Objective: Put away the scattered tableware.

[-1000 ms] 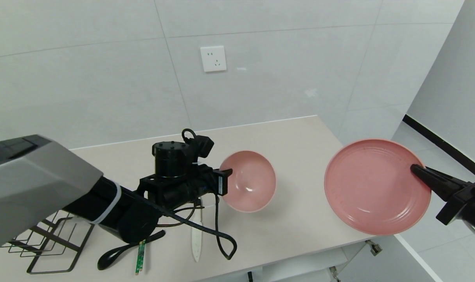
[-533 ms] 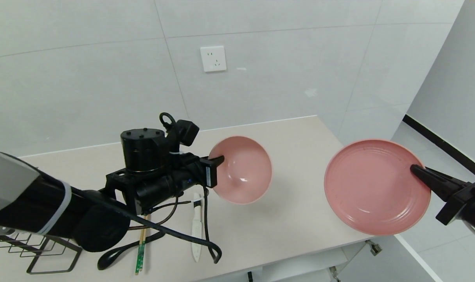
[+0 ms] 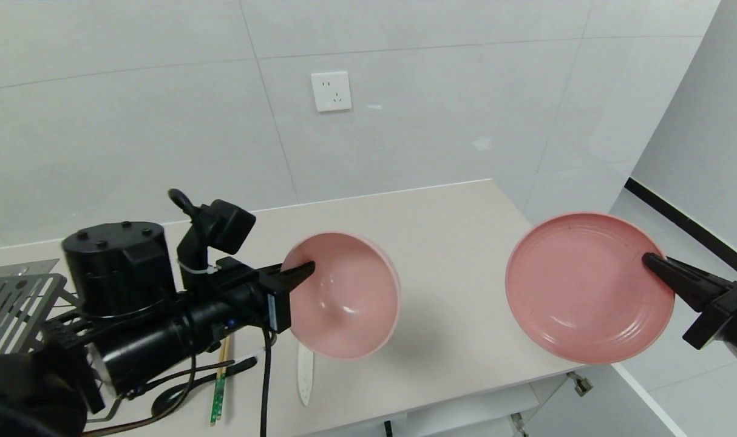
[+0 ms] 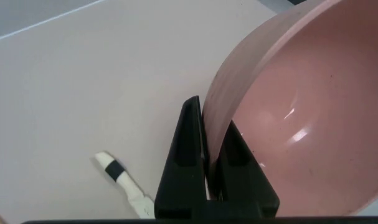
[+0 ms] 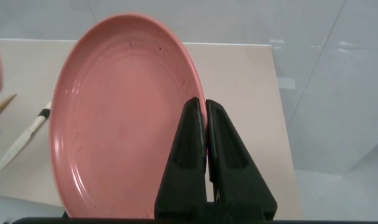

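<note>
Pinching bowl [image 3: 344, 297] rim in left gripper [image 3: 305, 268], plate [image 3: 581, 285] rim in right gripper [image 3: 648, 260], above the counter [image 3: 453, 230]; likely light, stiff, slick, best held at rims.

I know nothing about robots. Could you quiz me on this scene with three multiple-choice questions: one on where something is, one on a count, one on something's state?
1. Where does the white knife lie?
A. on the counter
B. in a drawer
C. in a sink

2. How many pink dishes are held off the counter?
A. one
B. two
C. three

3. How is the right tool?
A. open and empty
B. shut on the plate at its rim
C. lying flat on the counter

Answers:
1 A: it lies flat there near the chopsticks.
2 B: the bowl in the left tool, the plate in the right.
3 B: the right wrist view shows it pinching the rim.
</note>
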